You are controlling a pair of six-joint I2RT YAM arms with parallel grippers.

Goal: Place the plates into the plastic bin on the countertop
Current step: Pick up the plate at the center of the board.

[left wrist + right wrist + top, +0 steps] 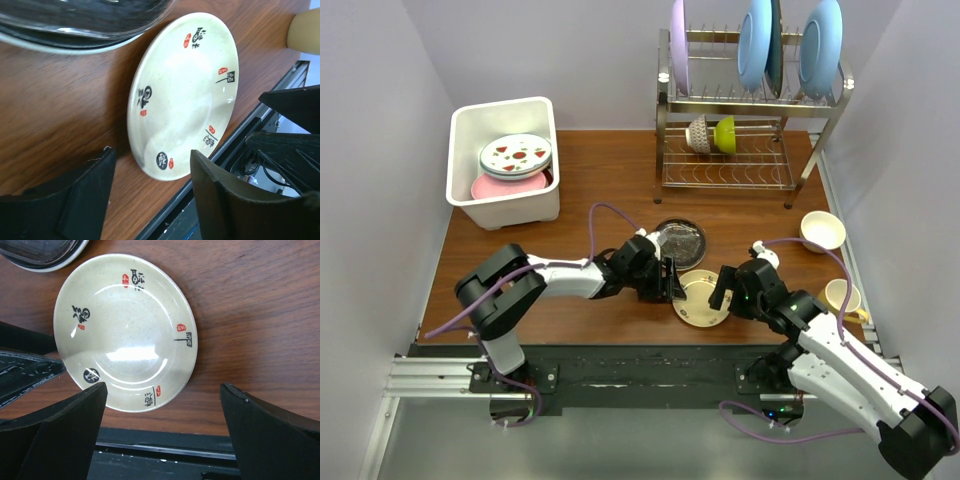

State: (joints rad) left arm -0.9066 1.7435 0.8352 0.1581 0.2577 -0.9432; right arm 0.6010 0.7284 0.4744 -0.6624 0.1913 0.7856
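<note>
In the upper left of the overhead view, the white rectangular plastic bin (508, 210) sits on the reddish-brown wood countertop (600, 180). It holds the white fruit-motif plate (515, 154) stacked on the pink plate (496, 188). At centre, the left gripper (671, 281) has its jaws spread wide and empty. It faces the small yellowish plate with black characters (703, 299), which lies flat just below the dark glass plate (680, 241). The yellowish plate's rim reaches the counter's bottom edge, probably so a finger can slip under. On its right, the right gripper (724, 288) is also wide and empty, likely bracing against sliding.
</note>
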